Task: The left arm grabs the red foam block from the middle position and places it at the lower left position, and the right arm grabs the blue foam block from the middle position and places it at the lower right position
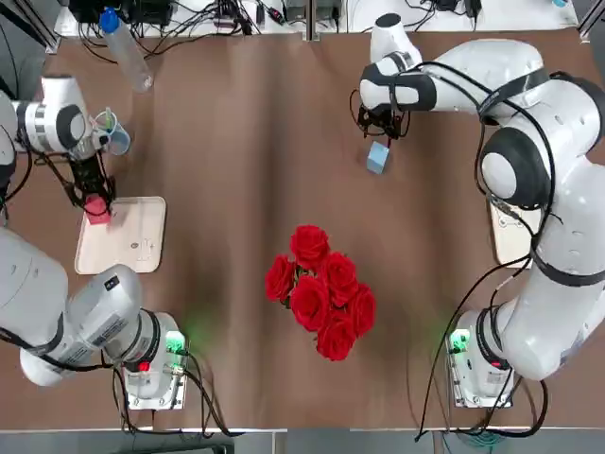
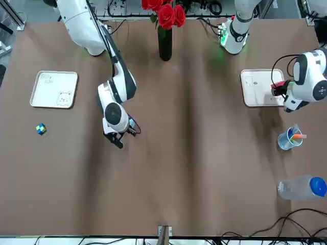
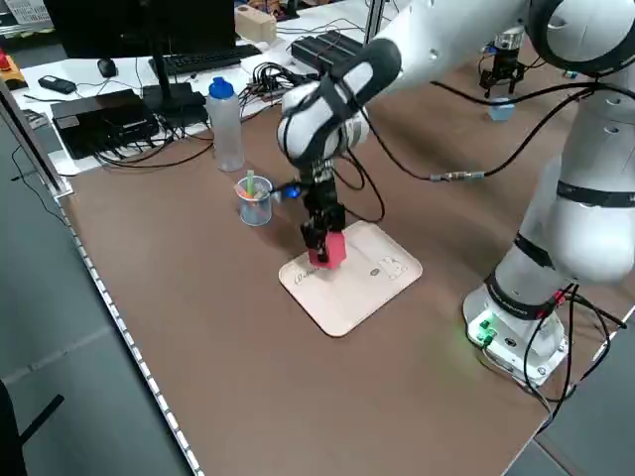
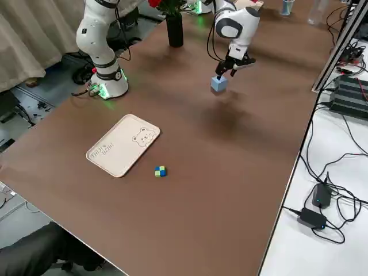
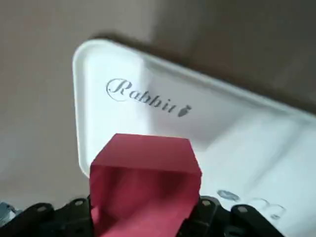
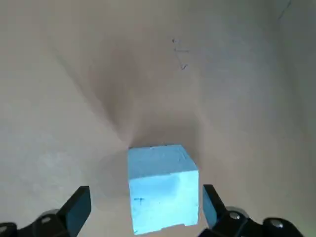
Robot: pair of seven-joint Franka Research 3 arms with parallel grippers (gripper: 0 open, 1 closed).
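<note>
Even, fairly bright light from overhead falls on the brown counter (image 1: pixel 236 142), with broad soft darker bands running across it past the roses (image 1: pixel 321 288). Shadows are faint and blurred; a dim patch lies beside the blue block (image 6: pixel 163 185) in the right wrist view. Green glows from lamps at both arm bases tint the counter. In the left wrist view the white tray (image 5: pixel 148 89) is fairly sharp, its lettering readable.

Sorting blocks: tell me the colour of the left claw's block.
Red foam block, clearest in the left wrist view.
</note>
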